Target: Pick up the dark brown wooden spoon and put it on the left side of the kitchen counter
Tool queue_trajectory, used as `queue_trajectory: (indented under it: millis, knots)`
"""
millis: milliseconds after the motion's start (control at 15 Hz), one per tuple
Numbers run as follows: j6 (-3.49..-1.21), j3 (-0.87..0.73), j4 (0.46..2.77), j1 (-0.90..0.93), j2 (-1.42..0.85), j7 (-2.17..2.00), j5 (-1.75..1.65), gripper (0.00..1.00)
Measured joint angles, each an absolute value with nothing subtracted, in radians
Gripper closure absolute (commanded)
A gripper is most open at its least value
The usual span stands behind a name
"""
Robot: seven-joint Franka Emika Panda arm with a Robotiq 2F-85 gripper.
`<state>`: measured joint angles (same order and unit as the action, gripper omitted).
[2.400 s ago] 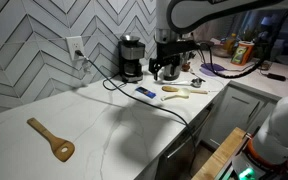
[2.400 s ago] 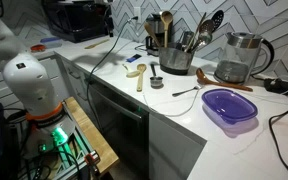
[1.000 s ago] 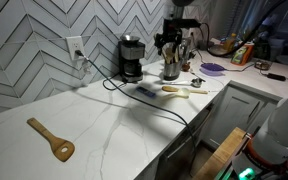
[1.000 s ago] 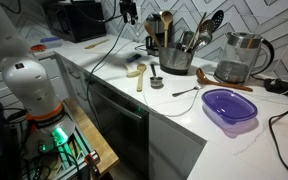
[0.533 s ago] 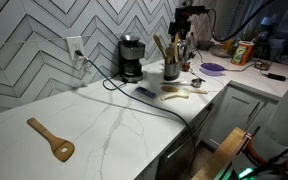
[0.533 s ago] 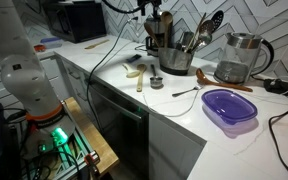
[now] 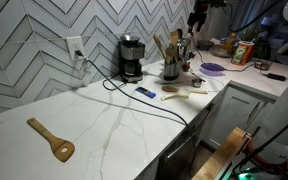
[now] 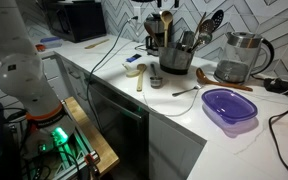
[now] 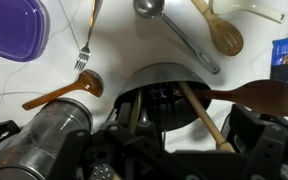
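Note:
The dark brown wooden spoon [image 9: 64, 93] lies flat on the white kitchen counter [image 7: 114, 125] next to the steel kettle [image 8: 241, 55]. It also shows in an exterior view [image 8: 234, 86]. My gripper [image 9: 184, 140] hangs high above the steel utensil pot [image 9: 169, 85], open and empty, with its dark fingers wide apart. In an exterior view it is at the top edge [image 7: 197, 16], well above the pot [image 7: 171, 68]. A dark flat utensil [image 9: 259, 95] and a pale handle stand in the pot.
A tan flat spatula [image 7: 52, 140] lies at the counter's far end. A pale utensil [image 7: 179, 90], blue packet [image 7: 145, 93], coffee maker [image 7: 131, 57] and black cable sit by the pot. A purple bowl [image 8: 227, 105] and fork [image 8: 184, 92] lie near the kettle.
My gripper has risen from beside the utensil pot to high above it, sliding toward the kettle end. Nothing on the counter has moved.

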<state>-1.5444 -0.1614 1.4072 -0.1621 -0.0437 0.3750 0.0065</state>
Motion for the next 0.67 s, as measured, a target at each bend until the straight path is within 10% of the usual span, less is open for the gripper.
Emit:
queue_trajectory:
  millis: [667]
  knots:
    - [-1.545,-0.200,1.395,-0.219,-0.080,0.456,0.048,0.00]
